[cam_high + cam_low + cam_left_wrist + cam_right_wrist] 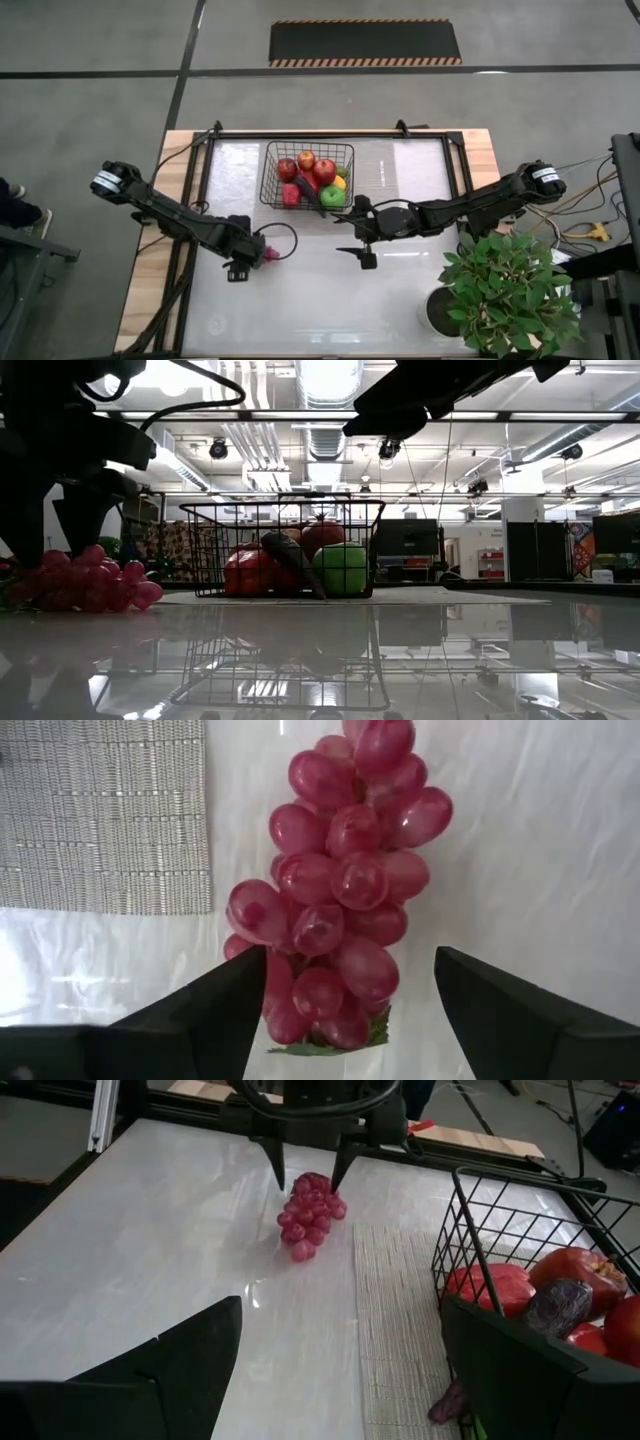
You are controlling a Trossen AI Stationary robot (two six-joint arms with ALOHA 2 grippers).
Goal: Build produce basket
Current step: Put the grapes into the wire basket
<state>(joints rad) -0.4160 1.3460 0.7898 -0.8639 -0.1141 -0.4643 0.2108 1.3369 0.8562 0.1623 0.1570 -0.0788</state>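
1. The left hand (345,995) stands with its two dark fingers spread wide, one on each side of the stem end of a bunch of glossy purple-red toy grapes (345,890). The fingers flank it without pressing, so nothing is held.
2. The grapes lie on the white glossy surface (300,300), directly under and ahead of this hand, reaching away from it towards the pale woven mat (105,815).
3. Beyond the mat sits the rectangular black wire-mesh basket (308,175), nearer the right hand, already holding red apples, a green apple (332,195), a dark eggplant and other pieces.
4. The right hand (362,240) waits wide and empty just beside the basket, facing the left hand across the grapes.
5. Judging by this, most produce is in; the grapes remain to be gripped, lifted and dropped in.
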